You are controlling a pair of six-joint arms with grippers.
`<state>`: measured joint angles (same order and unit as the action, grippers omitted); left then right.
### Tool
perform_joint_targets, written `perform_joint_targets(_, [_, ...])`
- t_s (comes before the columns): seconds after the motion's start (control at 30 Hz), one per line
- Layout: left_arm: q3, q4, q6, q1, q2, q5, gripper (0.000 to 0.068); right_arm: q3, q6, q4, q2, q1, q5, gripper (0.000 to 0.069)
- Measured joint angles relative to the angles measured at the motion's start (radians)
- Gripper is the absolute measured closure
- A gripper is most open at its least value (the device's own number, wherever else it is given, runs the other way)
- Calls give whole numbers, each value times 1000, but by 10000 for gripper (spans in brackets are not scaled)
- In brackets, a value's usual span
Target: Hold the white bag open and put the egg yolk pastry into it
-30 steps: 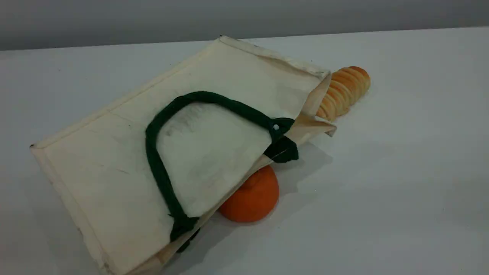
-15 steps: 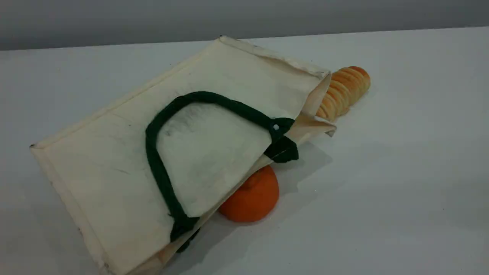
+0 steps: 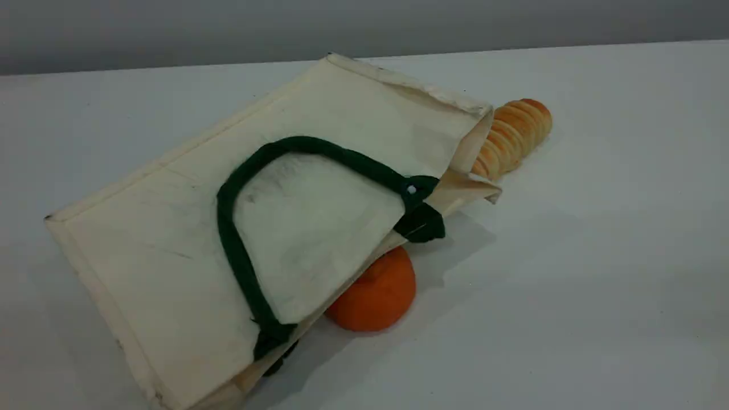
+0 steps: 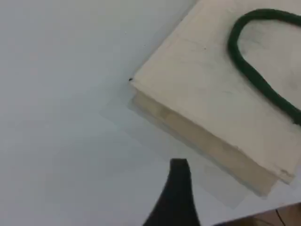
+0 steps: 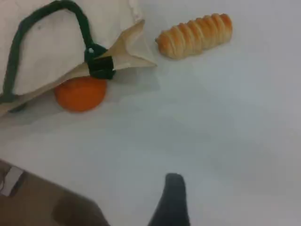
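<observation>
The white bag [image 3: 171, 239] lies flat on the table, its mouth toward the right, and a dark green rope handle [image 3: 228, 228] is looped over its top face. The egg yolk pastry is in view beside the bag's mouth. Neither arm shows in the scene view. The left wrist view has one dark fingertip [image 4: 178, 188] over bare table, just short of the bag's closed bottom edge [image 4: 211, 141]. The right wrist view has one dark fingertip [image 5: 173, 197] over bare table, well clear of the bag's mouth [image 5: 127, 47]. Nothing is at either fingertip.
An orange round fruit [image 3: 379, 296] sits half under the bag's upper flap at the mouth, also seen as the orange fruit [image 5: 81, 94]. The long ridged golden egg yolk pastry lies beside the mouth's far corner. The table's near edge [image 5: 47, 202] shows low in the right wrist view.
</observation>
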<state>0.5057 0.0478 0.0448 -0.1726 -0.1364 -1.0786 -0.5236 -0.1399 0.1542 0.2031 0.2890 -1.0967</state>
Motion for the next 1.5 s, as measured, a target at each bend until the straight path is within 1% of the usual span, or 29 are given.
perform_joint_targets(0.23, [0,1,1,1,0,0,94,0,1,1,-6,-3,0,101])
perform_joint_targets(0.33, [0,2,1,1,0,0,94,0,1,2,-25,-46,0,101])
perform_joint_targets(0.37, [0,3,1,8,0,0,94,0,1,2,-39,-67,0,101])
perform_joint_targets(0.43, [0,3,1,36,0,0,94,0,1,2,-74,-123,-1,101])
perform_joint_targets(0.53, [0,4,2,102,0,0,94,0,1,2,-132,-198,-2,101])
perform_joint_targets(0.6, [0,4,2,151,0,0,94,0,1,2,-159,-230,-5,101])
perform_joint_targets(0.63, [0,4,2,164,0,0,94,0,1,2,-167,-241,-5,101])
perform_joint_targets(0.67, [0,4,2,173,0,0,94,0,1,2,-171,-250,-5,101])
perform_joint_targets(0.77, [0,4,2,174,0,0,94,0,1,2,-191,-278,-4,101])
perform_joint_targets(0.9, [0,4,2,201,1,-1,94,0,1,2,-205,-282,-4,101])
perform_joint_targets(1.3, [0,4,2,198,139,-4,94,0,1,4,-203,-268,-4,101])
perform_joint_targets(1.5, [0,5,2,137,138,-3,94,0,1,4,-203,-268,-3,102])
